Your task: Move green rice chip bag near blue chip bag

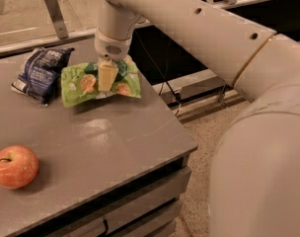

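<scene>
The green rice chip bag [81, 85] is a bright green pouch with pictures of tan chips, just above the grey table [105, 137] toward its back. My gripper [106, 79] comes down from above and is opening over the bag's middle, its pale finger lying across it. The blue chip bag [40, 73] is a wrinkled navy bag lying on the table right beside the green bag's left edge, almost touching it.
A red apple [14, 166] lies at the table's front left. The table's right edge drops to a speckled floor. A metal rail and dark shelving run behind the table. My large white arm fills the right side.
</scene>
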Robot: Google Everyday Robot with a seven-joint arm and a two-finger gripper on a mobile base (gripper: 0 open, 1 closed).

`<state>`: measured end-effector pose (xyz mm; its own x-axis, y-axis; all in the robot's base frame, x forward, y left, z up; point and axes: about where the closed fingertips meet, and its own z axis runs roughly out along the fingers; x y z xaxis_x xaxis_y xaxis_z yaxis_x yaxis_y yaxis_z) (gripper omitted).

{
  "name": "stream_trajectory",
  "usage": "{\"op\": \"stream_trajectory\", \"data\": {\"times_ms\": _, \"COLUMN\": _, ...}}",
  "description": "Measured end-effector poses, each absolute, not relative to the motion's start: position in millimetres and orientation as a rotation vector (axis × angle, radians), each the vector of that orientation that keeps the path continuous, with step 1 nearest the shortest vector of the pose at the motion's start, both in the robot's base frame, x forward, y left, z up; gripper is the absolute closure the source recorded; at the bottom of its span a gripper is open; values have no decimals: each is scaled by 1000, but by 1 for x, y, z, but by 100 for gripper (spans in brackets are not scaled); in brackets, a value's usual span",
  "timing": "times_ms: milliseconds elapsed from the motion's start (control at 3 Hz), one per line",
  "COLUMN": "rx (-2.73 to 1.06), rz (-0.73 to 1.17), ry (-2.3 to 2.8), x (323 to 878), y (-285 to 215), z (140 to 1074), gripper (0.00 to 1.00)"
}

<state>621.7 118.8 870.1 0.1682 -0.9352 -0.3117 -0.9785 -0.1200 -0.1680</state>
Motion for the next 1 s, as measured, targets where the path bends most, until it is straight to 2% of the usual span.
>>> {"op": "stream_trajectory", "data": {"times_ms": 667, "rx": -2126, "rz": 187, "ry": 1824, "x": 622, "y": 122, "z": 866, "gripper": 13}}
{"op": "stream_trajectory", "data": {"times_ms": 1000, "rx": -2129, "rz": 188, "ry": 1823, "x": 622, "y": 123, "z": 865, "gripper": 0}}
